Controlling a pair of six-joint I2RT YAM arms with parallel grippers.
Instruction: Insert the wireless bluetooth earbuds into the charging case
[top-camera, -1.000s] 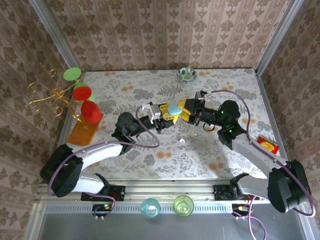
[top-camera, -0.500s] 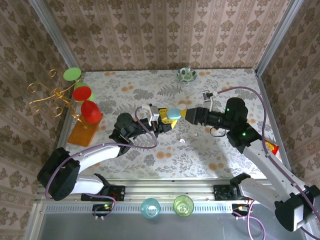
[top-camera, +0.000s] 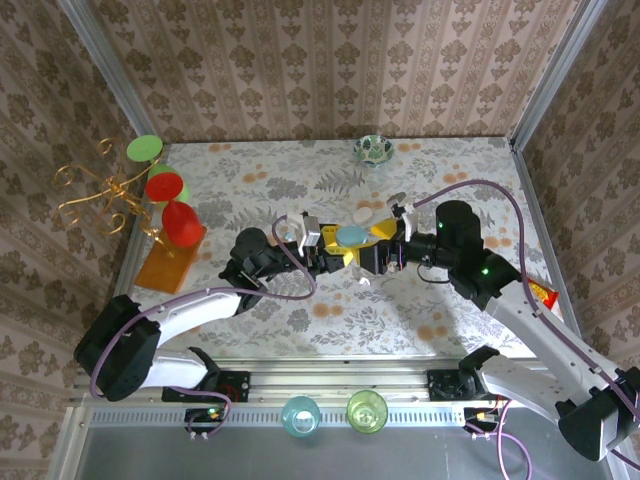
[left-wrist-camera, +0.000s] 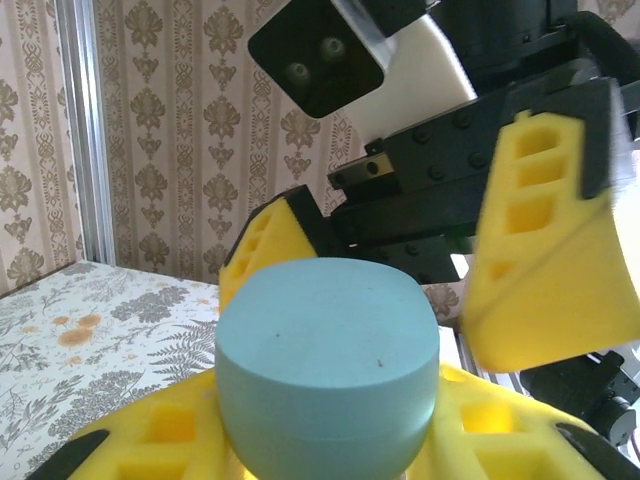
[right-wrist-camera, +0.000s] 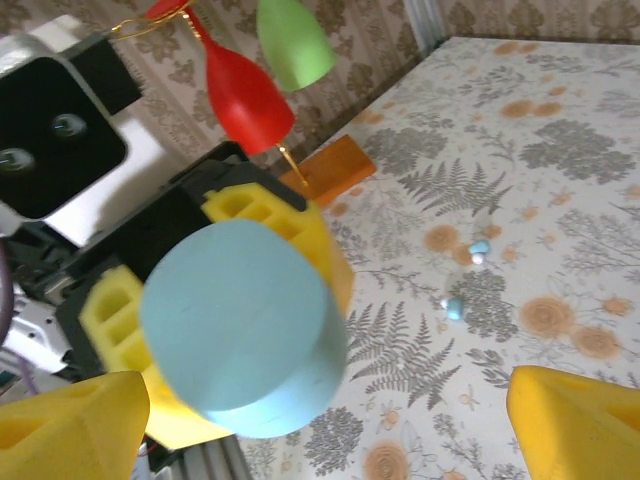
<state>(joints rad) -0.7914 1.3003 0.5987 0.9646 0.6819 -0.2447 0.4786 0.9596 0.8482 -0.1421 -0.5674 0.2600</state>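
Case (left-wrist-camera: 328, 370), contents unseen, gripped by left end effector (top-camera: 338, 248); right end effector (right-wrist-camera: 320, 430) spread wide.

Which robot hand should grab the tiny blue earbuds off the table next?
Right, probably. The right hand is open and empty; the left hand is busy gripping the blue case. The earbuds lie loose.

The left claw (top-camera: 338, 250) holds a round pale-blue case (top-camera: 350, 236) above the flowery worktop (top-camera: 300, 180). The right claw (top-camera: 375, 247) faces it, yellow fingers spread wide, just beside the case. A tiny white bud (top-camera: 363, 282) lies on the worktop near them.
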